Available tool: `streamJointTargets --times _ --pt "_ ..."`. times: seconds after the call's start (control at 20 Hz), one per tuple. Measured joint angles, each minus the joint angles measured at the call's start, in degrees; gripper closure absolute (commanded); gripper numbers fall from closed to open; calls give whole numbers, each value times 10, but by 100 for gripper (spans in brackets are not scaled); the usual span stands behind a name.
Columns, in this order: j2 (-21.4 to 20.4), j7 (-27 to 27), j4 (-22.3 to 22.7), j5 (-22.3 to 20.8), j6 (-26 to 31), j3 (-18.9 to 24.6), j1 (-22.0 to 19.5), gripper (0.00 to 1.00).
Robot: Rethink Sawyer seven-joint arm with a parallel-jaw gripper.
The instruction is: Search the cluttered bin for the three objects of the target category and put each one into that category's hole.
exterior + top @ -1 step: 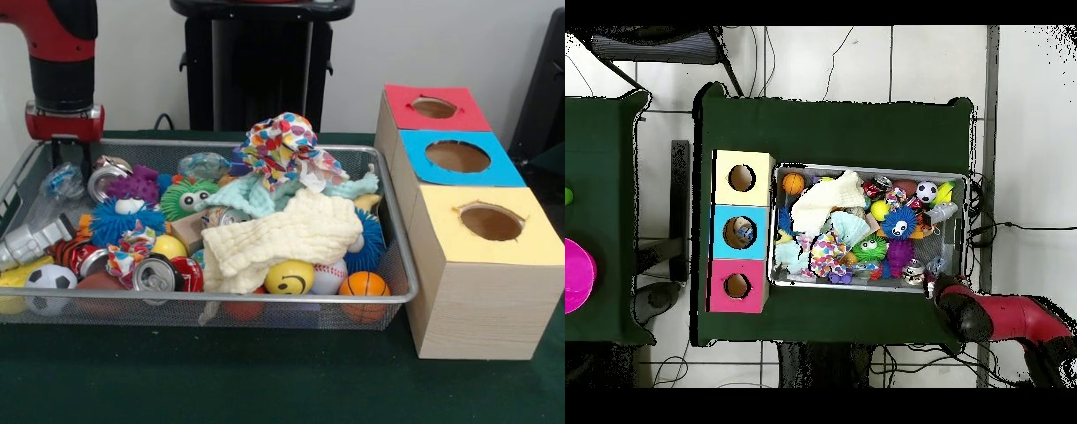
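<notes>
Wire mesh bin [388, 190] sits on the green table [265, 380], packed full. A cream waffle cloth [287, 234] drapes over the middle, with a polka-dot cloth [282, 137] bunched on top behind it and a pale teal cloth [252, 194] between — these cover much of what lies below. Along the near edge: soccer ball [48, 278], crushed red can [163, 272], yellow smiley ball [289, 277], baseball [329, 276], mini basketball [364, 284]. Further in, a blue spiky ball [124, 221], green fuzzy toy with an eye [187, 199], purple fuzzy toy [137, 184], silver can [106, 177], crumpled clear plastic bottle [62, 181].

Gripper [69, 150] hangs at the bin's far corner on the arm's side, fingers below the rim by the plastic bottle; the red arm [1005, 318] reaches in from the table edge in the overhead view. The jaws are about half open, tips hidden behind mesh and clutter.

Beside the bin, touching or nearly so, stands the wooden box with three holes: yellow-topped hole [491, 223], blue-topped hole [457, 156], red-topped hole [433, 108]. Overhead, a small object shows inside the blue hole.
</notes>
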Motion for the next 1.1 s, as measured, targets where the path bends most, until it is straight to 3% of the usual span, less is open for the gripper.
streamJointTargets --times 0.55,1.1 --pt "-63 0 31 32 -9 -43 28 100" --pt "-79 1 35 103 -9 -69 89 100"
